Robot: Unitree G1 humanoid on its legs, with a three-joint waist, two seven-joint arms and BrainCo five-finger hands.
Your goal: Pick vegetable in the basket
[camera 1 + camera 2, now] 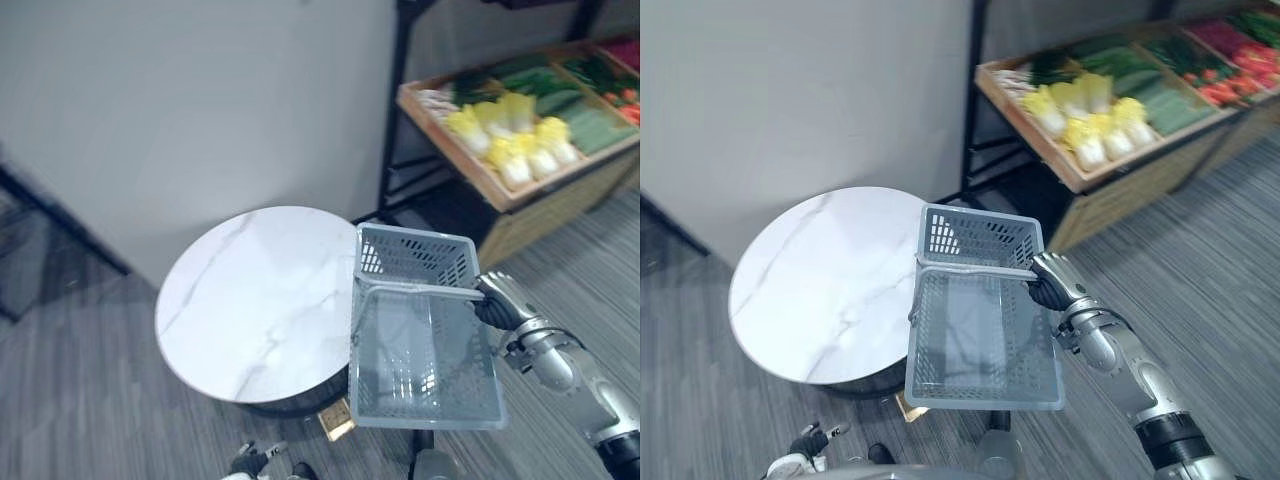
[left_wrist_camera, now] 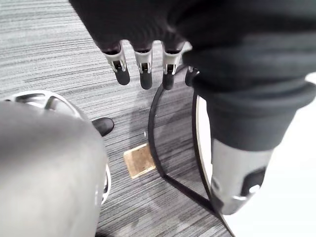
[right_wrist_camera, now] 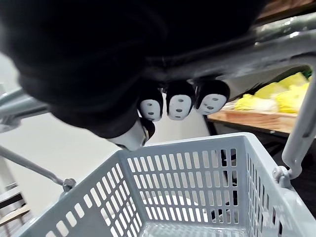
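My right hand (image 1: 497,300) is shut on the metal handle (image 1: 415,288) of a grey plastic basket (image 1: 425,340), which hangs in the air by the right edge of the round table. In the right wrist view its fingers (image 3: 180,101) curl round the handle bar above the basket (image 3: 197,197), whose inside looks empty. Vegetables lie on a wooden shelf at the far right: yellow-white cabbages (image 1: 515,135), green ones (image 1: 550,85) and red ones (image 1: 1230,85). My left hand (image 2: 143,64) hangs a little above table height beside the table, fingers relaxed and holding nothing.
A round white marble table (image 1: 260,300) on a black base stands left of the basket. The wooden vegetable shelf (image 1: 1060,165) stands on a black frame against the wall. A small brown tile (image 2: 139,160) lies on the grey striped floor by the table base.
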